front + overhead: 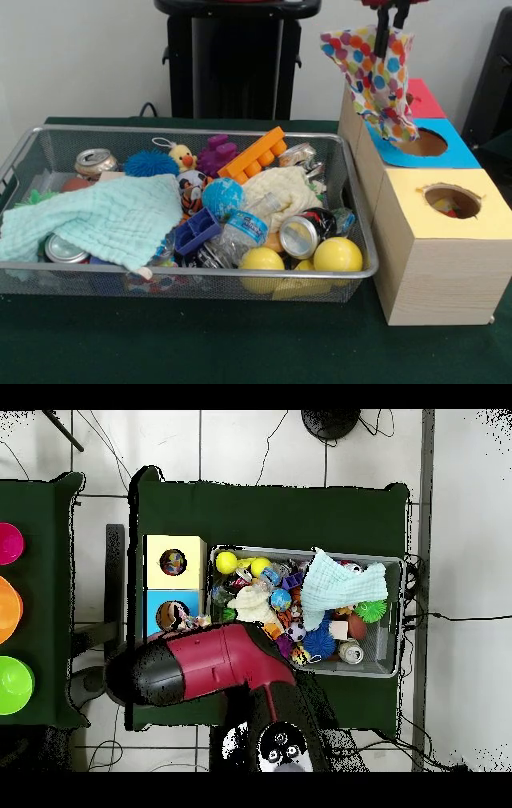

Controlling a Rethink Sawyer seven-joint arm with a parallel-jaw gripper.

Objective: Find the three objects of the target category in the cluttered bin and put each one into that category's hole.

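Note:
My gripper (392,30) comes down at the top right, shut on a polka-dot cloth (376,80). The cloth hangs over the blue-topped box (456,154), its lower end at the rim of that box's round hole (424,144). Inside the wire bin (362,240) a mint cloth (104,220) lies at the left and a cream cloth (280,192) sits in the middle. In the overhead view the red arm (210,664) covers the gripper beside the blue box (160,606).
A yellow-topped box (408,188) with a hole (452,200) stands nearest, and a red-topped box (424,98) behind the blue one. The bin also holds cans (302,236), yellow balls (338,254), a plastic bottle (244,228), an orange brick (254,156) and small toys.

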